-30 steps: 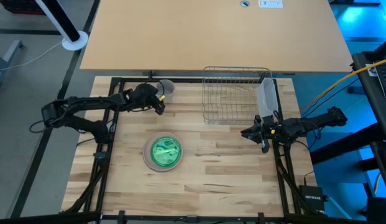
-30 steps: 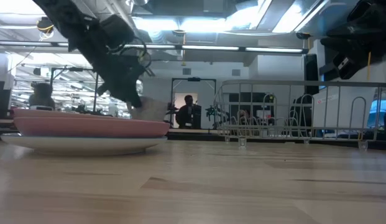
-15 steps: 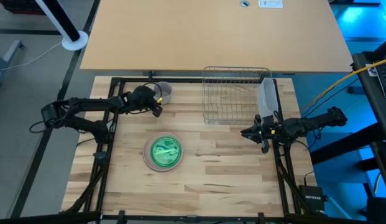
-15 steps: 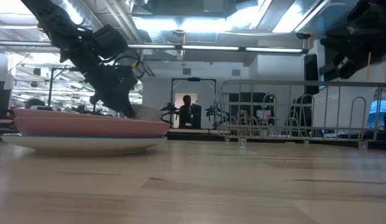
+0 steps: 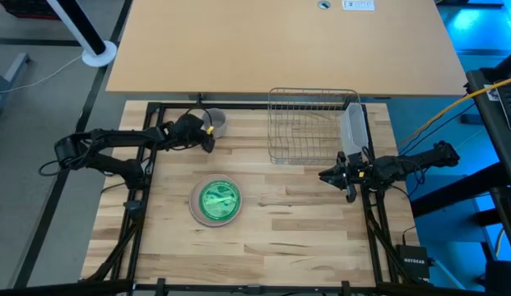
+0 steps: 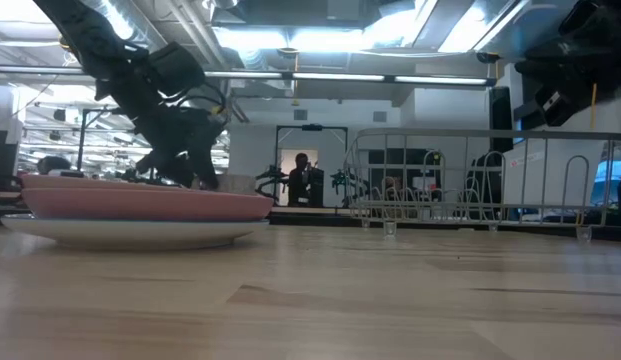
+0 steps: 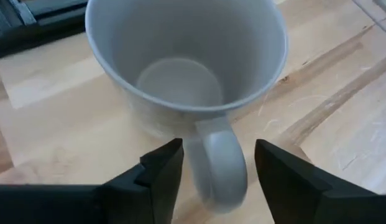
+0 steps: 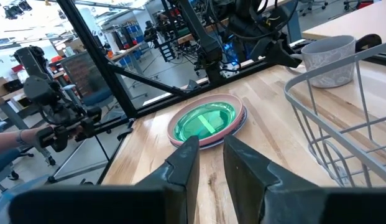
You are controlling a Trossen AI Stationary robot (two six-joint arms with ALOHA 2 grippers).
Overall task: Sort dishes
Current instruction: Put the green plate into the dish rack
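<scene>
The grey cup (image 5: 216,122) stands upright on its base at the table's far left. My left gripper (image 7: 217,168) is open. Its fingers stand on either side of the cup's handle (image 7: 221,163), level with it, on the cup's near left side (image 5: 206,136). Three plates lie stacked near the table's middle left: the green plate (image 5: 216,200) on top, the pink plate (image 6: 140,203) under it, and the white plate (image 6: 130,232) on the wood. My right gripper (image 5: 331,175) hovers at the right, open by a narrow gap with nothing between its fingers (image 8: 209,163).
The wire dish rack (image 5: 311,123) stands at the far right of the table. The translucent tub (image 5: 354,131) leans at the rack's right side. Bare wood lies between the plates and my right gripper. A person shows far off in the room (image 6: 303,180).
My left gripper has come down a little with the cup toward the table's far left. It has then opened and let go of the handle. The cup now stands on the table.
</scene>
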